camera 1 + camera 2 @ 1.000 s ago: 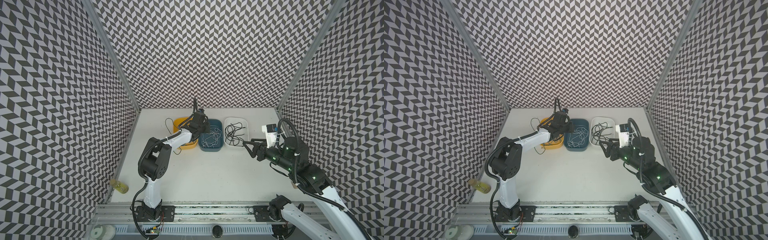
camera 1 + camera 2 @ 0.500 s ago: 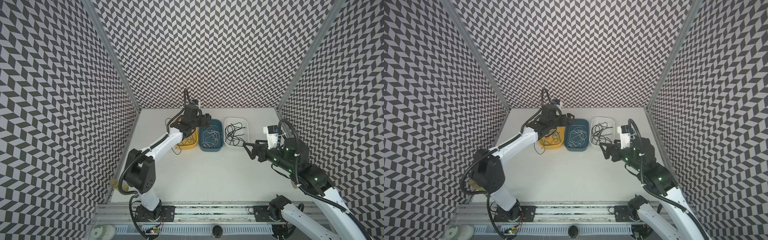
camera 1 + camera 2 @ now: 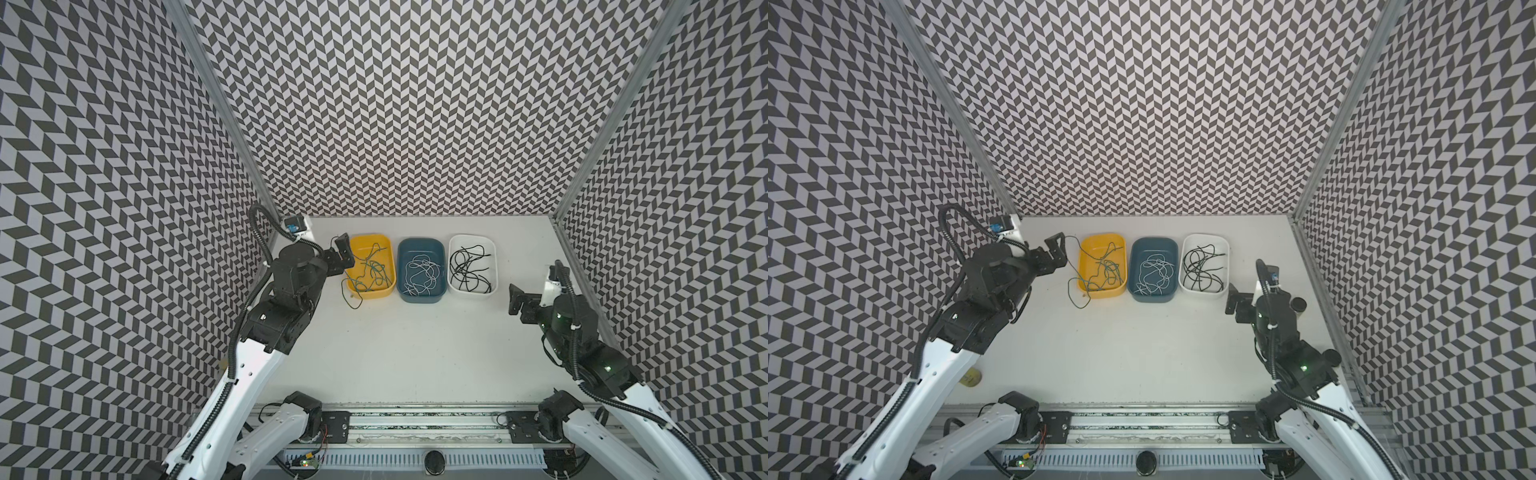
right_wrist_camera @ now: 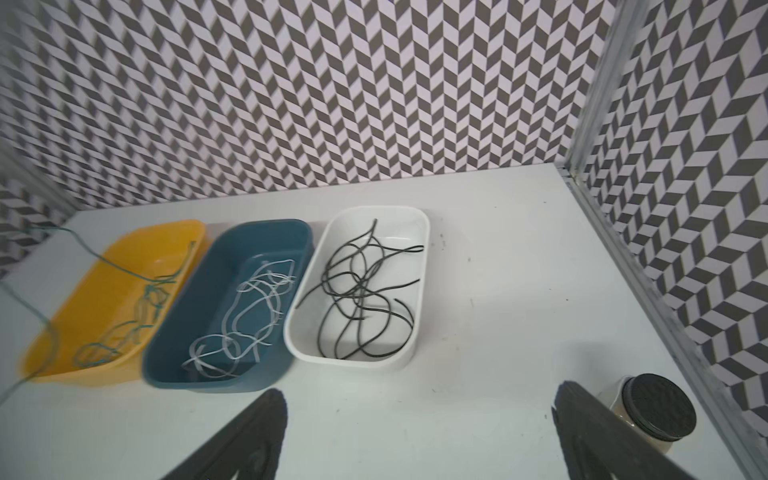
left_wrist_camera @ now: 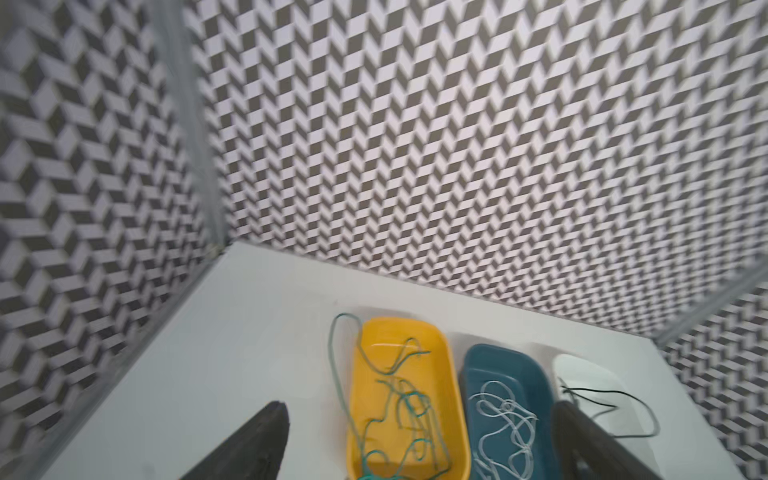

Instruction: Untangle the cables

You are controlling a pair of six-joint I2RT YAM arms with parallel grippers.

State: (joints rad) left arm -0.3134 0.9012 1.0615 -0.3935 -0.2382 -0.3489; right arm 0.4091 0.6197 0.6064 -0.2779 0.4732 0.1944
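Three sets of cables lie sorted in trays at the back. The green cables [image 3: 376, 270] are in the yellow tray [image 3: 371, 237], and one strand [image 3: 1077, 299] loops over its left rim onto the table. White cables [image 3: 422, 276] fill the blue tray [image 3: 419, 242]. Black cables [image 3: 467, 268] lie in the white tray [image 3: 471, 237]. My left gripper [image 3: 345, 249] [image 5: 419, 406] hangs open just left of the yellow tray, holding nothing. Right of the white tray, my right gripper [image 3: 514, 300] [image 4: 419, 390] is open and empty above bare table.
A small jar with a black lid [image 4: 656, 409] stands by the right wall, close to my right gripper. A yellowish object [image 3: 971, 378] lies near the left wall at the front. The mounting rail [image 3: 415, 419] runs along the front edge.
My left gripper drew back leftward from between the yellow and blue trays and opened. My right gripper opened wide and pulled slightly right, away from the white tray.
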